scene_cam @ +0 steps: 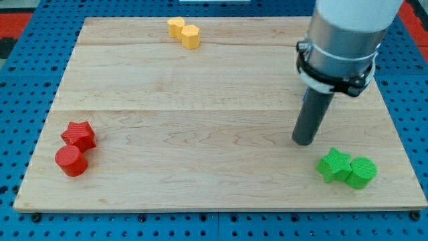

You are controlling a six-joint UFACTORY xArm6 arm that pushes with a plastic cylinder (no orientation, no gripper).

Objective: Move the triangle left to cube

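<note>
Wooden tabletop (pixel 200 100) lies on a blue pegboard (pixel 27 53). At the view's left, a red star (pixel 79 134) touches a red cylinder (pixel 71 161) below it. At the top, two yellow blocks (pixel 184 32) touch; their shapes are unclear. My tip (pixel 304 142), a plain rod with no fingers, stands just up-left of the green star (pixel 334 165), which touches the green cylinder (pixel 362 173). No triangle or cube can be made out
</note>
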